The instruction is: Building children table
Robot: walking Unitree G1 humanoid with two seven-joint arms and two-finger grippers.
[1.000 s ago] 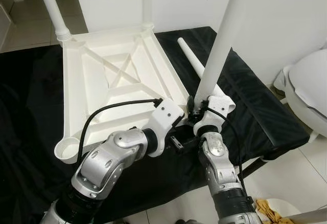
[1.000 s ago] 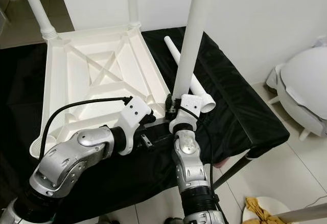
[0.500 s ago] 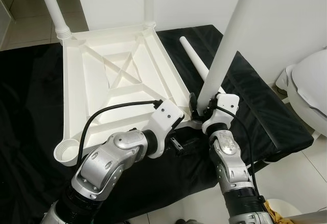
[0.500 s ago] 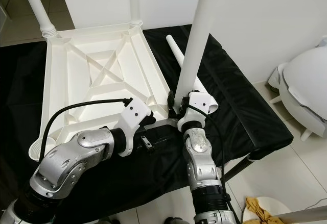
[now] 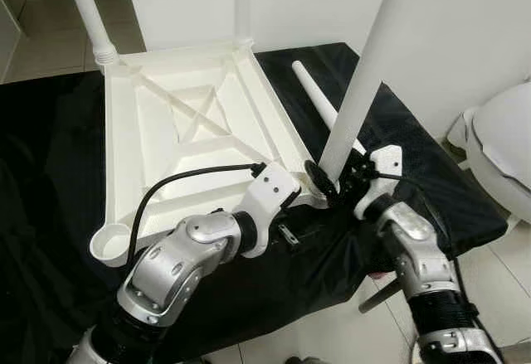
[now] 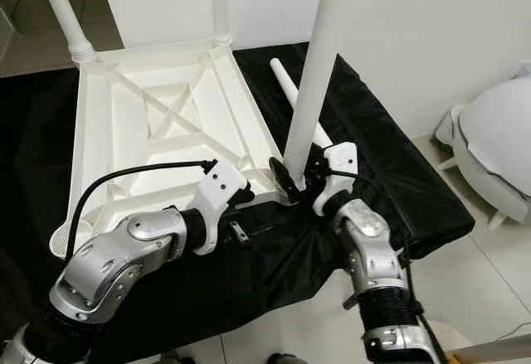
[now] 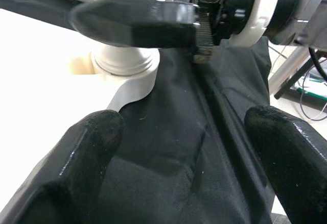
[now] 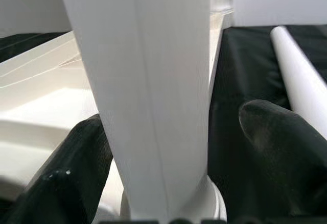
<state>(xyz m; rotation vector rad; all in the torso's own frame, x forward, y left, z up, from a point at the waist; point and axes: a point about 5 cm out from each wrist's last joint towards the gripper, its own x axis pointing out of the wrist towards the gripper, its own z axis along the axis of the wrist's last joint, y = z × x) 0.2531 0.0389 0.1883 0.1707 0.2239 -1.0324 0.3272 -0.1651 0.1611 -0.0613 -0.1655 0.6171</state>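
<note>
Your right gripper [image 5: 332, 183] is open around the leg [image 5: 362, 90], not clamping; bump it and it could tilt in its socket [image 7: 124, 63], while your open left gripper [image 7: 168, 147] steadies nothing.

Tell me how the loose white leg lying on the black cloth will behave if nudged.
The loose leg looks round and tapered, so it would probably roll, curving toward its narrow end. It seems smooth hollow plastic: likely light and stiff. The black cloth may damp rolling.

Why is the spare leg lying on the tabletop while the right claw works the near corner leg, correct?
Not quite. The spare leg lies on the black cloth beside the tabletop, as the left eye view shows. The right claw is at the near corner leg.
</note>
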